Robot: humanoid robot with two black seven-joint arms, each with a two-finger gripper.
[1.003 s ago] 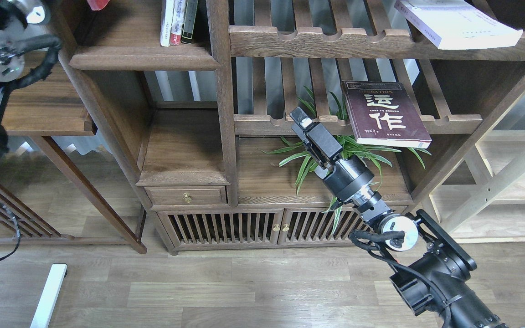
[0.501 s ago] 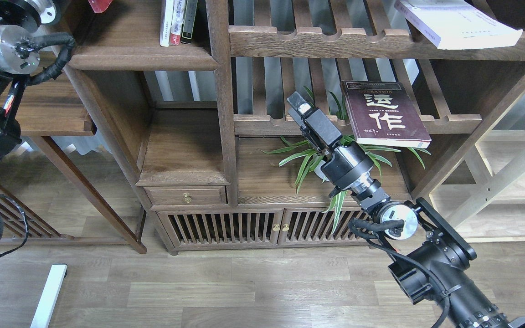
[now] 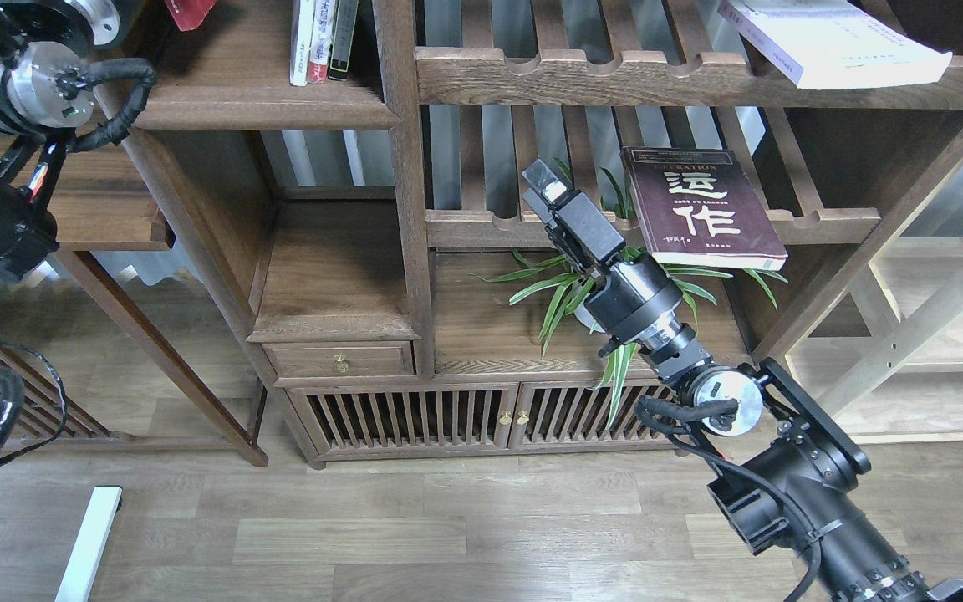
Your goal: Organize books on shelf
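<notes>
The red book (image 3: 189, 10) shows only a corner before the top edge cuts it off. The white book (image 3: 824, 42) loses its upper part to the same edge, as do the thin spines (image 3: 318, 38) on the shelf (image 3: 256, 104). The left arm's pincer lies outside the view. The right pincer (image 3: 542, 180), seen dark and end-on, gives no clear reading of its fingers. The right arm hides the plant's pot (image 3: 586, 313).
</notes>
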